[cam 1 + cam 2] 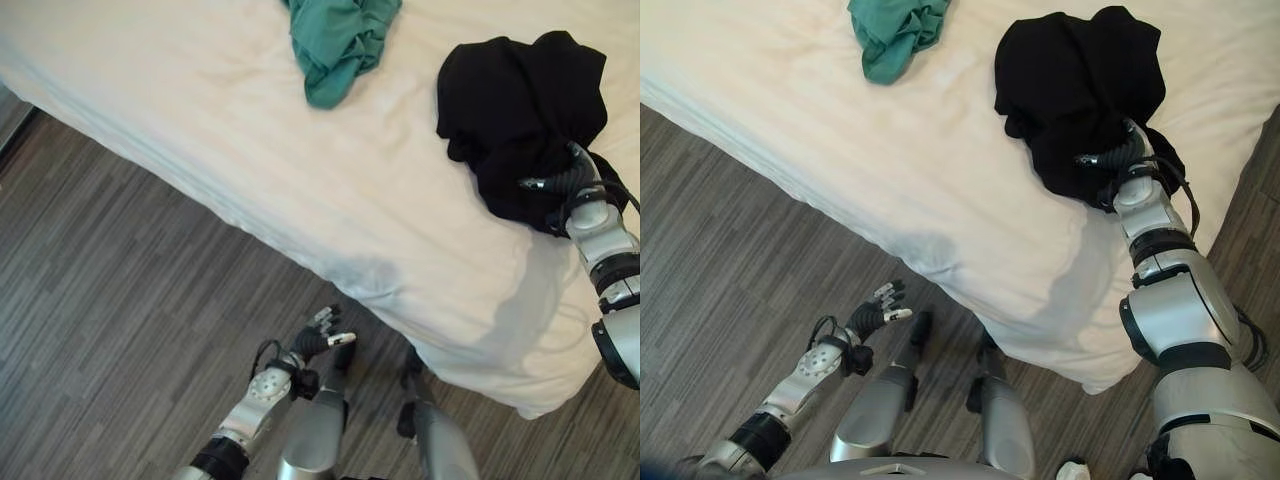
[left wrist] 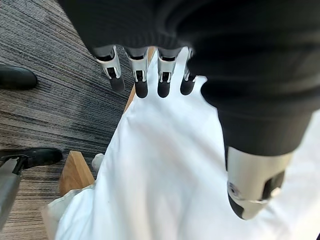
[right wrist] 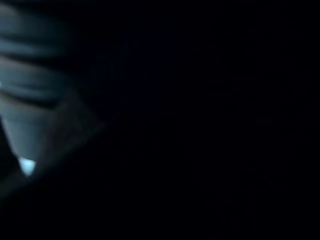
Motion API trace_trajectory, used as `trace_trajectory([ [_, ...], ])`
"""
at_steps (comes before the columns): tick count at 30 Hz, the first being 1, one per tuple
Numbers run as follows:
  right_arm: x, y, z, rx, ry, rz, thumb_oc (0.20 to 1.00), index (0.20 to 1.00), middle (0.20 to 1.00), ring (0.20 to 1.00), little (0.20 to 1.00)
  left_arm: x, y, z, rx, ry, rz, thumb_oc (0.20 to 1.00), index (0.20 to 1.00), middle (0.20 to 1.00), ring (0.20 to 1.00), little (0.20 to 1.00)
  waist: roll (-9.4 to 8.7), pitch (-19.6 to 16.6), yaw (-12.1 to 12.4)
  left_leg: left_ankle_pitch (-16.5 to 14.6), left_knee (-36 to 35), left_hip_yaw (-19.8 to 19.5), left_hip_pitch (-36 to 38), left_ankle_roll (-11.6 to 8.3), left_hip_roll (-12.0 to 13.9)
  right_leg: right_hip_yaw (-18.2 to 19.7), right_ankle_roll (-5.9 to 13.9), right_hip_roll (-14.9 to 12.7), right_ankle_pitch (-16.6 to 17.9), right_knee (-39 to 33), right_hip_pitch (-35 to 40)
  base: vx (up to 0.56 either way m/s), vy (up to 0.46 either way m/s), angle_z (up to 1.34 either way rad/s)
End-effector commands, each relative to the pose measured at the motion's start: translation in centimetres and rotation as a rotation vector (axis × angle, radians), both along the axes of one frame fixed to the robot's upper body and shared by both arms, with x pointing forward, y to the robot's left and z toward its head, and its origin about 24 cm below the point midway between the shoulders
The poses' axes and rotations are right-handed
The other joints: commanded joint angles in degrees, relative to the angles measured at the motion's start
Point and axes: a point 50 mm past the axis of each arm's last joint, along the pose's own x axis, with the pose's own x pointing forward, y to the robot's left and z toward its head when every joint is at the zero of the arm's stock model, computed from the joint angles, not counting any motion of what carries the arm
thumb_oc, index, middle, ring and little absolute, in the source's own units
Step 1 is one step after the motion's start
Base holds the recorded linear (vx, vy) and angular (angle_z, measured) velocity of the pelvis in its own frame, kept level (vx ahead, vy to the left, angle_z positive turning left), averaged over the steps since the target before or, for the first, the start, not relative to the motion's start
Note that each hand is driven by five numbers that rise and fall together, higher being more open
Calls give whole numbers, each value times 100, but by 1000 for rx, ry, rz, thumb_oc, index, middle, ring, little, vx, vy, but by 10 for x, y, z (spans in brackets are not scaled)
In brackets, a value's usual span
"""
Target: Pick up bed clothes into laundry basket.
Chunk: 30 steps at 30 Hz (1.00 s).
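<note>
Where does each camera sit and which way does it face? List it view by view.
Left eye view: on the head, looking down at the bed, green garment and black garment; the left hand hangs over the floor.
Right eye view: beside it, same scene; the right hand is buried in the black garment.
Left wrist view: on the left wrist, looking along straight fingers at the bed's corner.
Right wrist view: on the right wrist, dark against cloth.
Both eye views share most of the scene.

Bed [image 1: 250, 170] under a white sheet, standing on grey wood-grain floor [image 1: 110, 300]; a crumpled green garment [image 1: 335, 40] and a heaped black garment [image 1: 520, 110] lie apart on it
</note>
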Motion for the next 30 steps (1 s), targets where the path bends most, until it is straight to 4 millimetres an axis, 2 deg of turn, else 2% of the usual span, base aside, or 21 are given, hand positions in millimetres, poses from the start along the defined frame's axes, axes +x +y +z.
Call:
trace_trajectory([
  [1,-10,34,-71,-139,292,210,1000,1000,1000,1000,1000,-3,-10,11,-43,-79,-31,1000,1000,1000,1000,1000,12,-180,46,305,-132,-329,-69,11,-221,69,298,96,-308,71,488,34,4,1],
  [2,-14,43,-85,-153,331,270,398,398,398,398,398,-3,-9,11,-42,-81,-23,1000,1000,1000,1000,1000,-4,-188,-3,289,-132,-327,-39,12,-222,68,295,94,-319,71,514,0,0,0],
  [3,-18,47,-93,-162,351,298,200,200,200,200,200,-3,-7,11,-39,-80,-20,1000,1000,1000,1000,1000,-12,-194,-40,278,-132,-323,-22,14,-221,69,294,91,-330,71,529,0,0,0],
  [5,-29,54,-107,-167,375,370,200,200,200,200,200,-5,-1,8,-37,-72,9,1000,1000,1000,1000,1000,-52,-210,-147,252,-132,-309,32,15,-221,86,289,87,-353,80,569,5,3,3],
  [7,-39,47,-117,-146,383,364,200,200,200,200,200,-7,4,6,-36,-65,32,1000,1000,1000,1000,1000,-71,-213,-218,229,-132,-290,83,23,-222,92,282,85,-367,89,604,2,2,-4],
  [9,-51,33,-122,-131,373,325,200,200,200,200,200,-7,13,6,-30,-67,70,1000,1000,1000,1000,1000,-104,-219,-311,207,-132,-255,134,27,-210,114,280,84,-377,97,637,0,0,0],
  [13,-87,-3,-149,-63,417,188,200,200,200,200,200,-6,31,7,-7,-76,138,1000,1000,1000,1000,1000,-162,-283,-464,142,-132,-178,265,48,-168,132,289,89,-434,176,717,-2,-11,-2],
  [14,-108,-17,-164,-17,451,128,200,200,200,200,200,-6,37,8,3,-77,157,1000,1000,1000,1000,1000,-166,-330,-535,108,-132,-124,357,59,-129,167,272,87,-536,359,733,-10,-22,-4],
  [15,-109,-17,-165,-16,451,127,200,200,200,200,200,-6,37,8,3,-76,156,1000,1000,1000,1000,1000,-166,-330,-524,106,-132,-122,362,59,-128,170,272,86,-545,369,732,0,0,0],
  [16,-119,-24,-172,4,471,96,200,200,200,200,200,-6,40,8,7,-78,167,1000,1000,1000,1000,1000,-153,-358,-566,91,-132,-107,410,64,-114,175,258,86,-602,460,737,-5,-6,-6],
  [17,-140,-29,-187,70,491,47,200,200,200,200,200,-8,47,8,17,-79,186,1000,1000,1000,1000,1000,-136,-400,-647,53,-132,-50,528,71,-75,175,241,77,-713,641,747,-5,-6,-11],
  [18,-141,-30,-187,71,492,46,200,200,200,200,200,-9,47,7,18,-78,185,1000,1000,1000,1000,1000,-137,-401,-637,50,-132,-48,534,71,-75,177,240,77,-720,650,748,1,-10,-17],
  [22,-173,-31,-210,181,523,-16,200,200,200,200,200,-10,57,8,25,-80,229,1000,1000,1000,1000,1000,-99,-495,-754,33,-132,86,737,42,19,147,200,89,-852,801,823,0,-48,-18],
  [24,-184,-29,-214,216,523,-15,200,200,200,200,200,-12,59,7,13,-74,243,1000,1000,1000,1000,1000,-66,-563,-811,8,-132,97,911,28,67,157,154,115,-981,950,918,40,-95,-17],
  [26,-186,-27,-215,262,496,-23,200,200,200,200,200,-11,60,8,-6,-75,256,1000,1000,1000,1000,1000,-37,-612,-856,-39,-40,116,1127,-33,162,232,96,157,-1087,1002,1072,41,-139,-6],
  [27,-186,-24,-216,269,498,-14,200,200,200,200,200,-11,61,9,-7,-77,257,1000,1000,1000,1000,1000,-50,-619,-862,-125,265,139,1105,-76,189,229,63,147,-1115,993,1148,-4,-193,-10],
  [28,-178,-21,-209,297,443,-3,200,200,200,200,200,-7,59,14,-13,-99,246,1000,1000,1000,1000,1000,-64,-550,-857,-218,1139,130,892,-226,162,224,-26,139,-1177,1002,1332,-18,-125,-9],
  [29,-178,-21,-209,297,443,-3,200,200,200,200,200,-7,59,14,-13,-99,246,1000,1000,1000,1000,1000,-63,-550,-858,-224,1149,128,887,-226,162,222,-26,140,-1177,1002,1332,-49,-83,-8],
  [30,-173,-21,-205,300,423,-3,200,200,200,200,200,-5,56,15,-27,-102,246,1000,1000,1000,1000,1000,-52,-497,-814,-101,1327,-22,755,-263,139,274,-48,141,-1178,1043,1360,-75,56,-3],
])
